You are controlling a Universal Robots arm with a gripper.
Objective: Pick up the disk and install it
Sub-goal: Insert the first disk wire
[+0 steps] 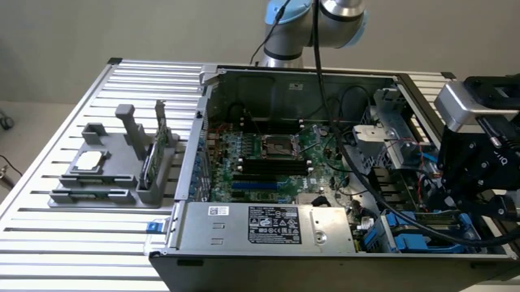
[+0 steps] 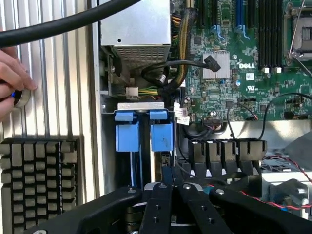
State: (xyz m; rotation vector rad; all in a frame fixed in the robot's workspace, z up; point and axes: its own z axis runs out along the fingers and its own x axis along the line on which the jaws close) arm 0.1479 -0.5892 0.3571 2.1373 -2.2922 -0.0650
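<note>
Wrist view: the tool is fully closed, its two fingers pressed together with nothing between them, so it holds no part. Ahead of the fingertips, inside the computer case, two blue carrier fronts stand side by side in the drive bay, near the power supply. The disk is taken to be the carrier front in line with the tool; the neighbouring carrier sits just beside it. Both fronts appear level with each other, so pick-up is judged complete and insertion done or nearly done. Whether the carrier is latched cannot be told. This view also supplies close detail: the motherboard, a black keyboard on the worktop, and a person's hand resting on the slats just beyond the keyboard, fingers on a small round object. The exterior view supplies the overall layout. The arm reaches over the open case, the tool body hangs at the right edge of the frame, and the drive bay lies at the lower right. At the left, well apart from the case, a grey fixture carries a CPU chip and an upright circuit card.
</note>
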